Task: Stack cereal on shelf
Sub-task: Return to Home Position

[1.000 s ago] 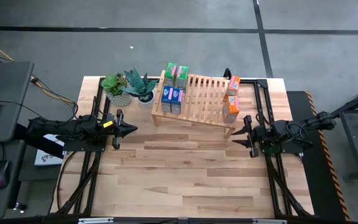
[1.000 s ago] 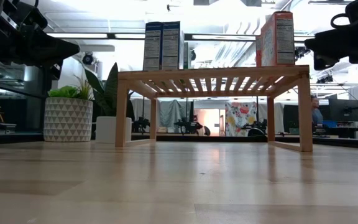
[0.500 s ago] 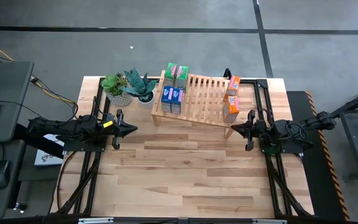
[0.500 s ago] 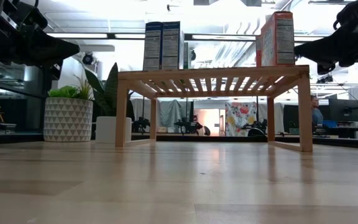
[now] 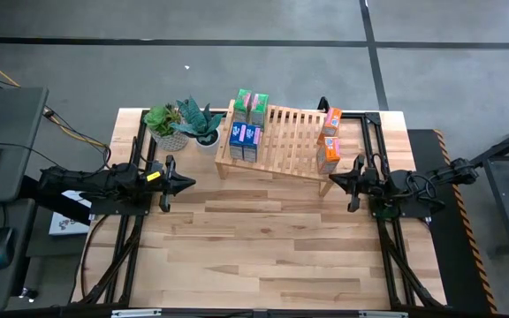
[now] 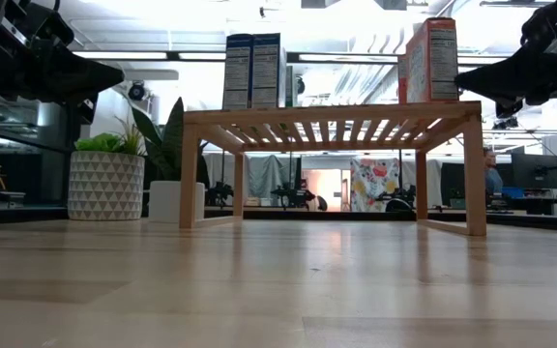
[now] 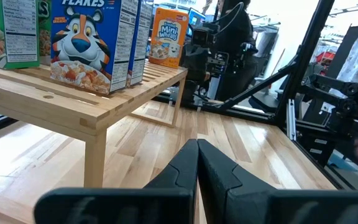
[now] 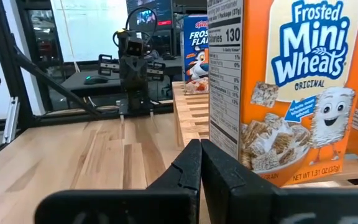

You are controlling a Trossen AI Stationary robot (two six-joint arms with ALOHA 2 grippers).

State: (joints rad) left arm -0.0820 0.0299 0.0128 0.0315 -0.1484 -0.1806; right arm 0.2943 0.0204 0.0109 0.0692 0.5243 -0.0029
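A wood-plank table [image 5: 263,256] fills the centre of the high view, with the slatted shelf [image 5: 285,140] at upper middle. Two green boxes [image 5: 250,104] and two blue boxes [image 5: 245,141], lettered "Flakes", stand at its left end. Two orange boxes [image 5: 329,141], lettered "Frosted Mini Wheats Original", stand at its right. The left gripper [image 5: 191,183] and right gripper [image 5: 330,179] hover just below, fingers pressed together on nothing.

Both arms level, left pincer [image 5: 187,183] and right pincer [image 5: 334,180] closed, tips toward each other.
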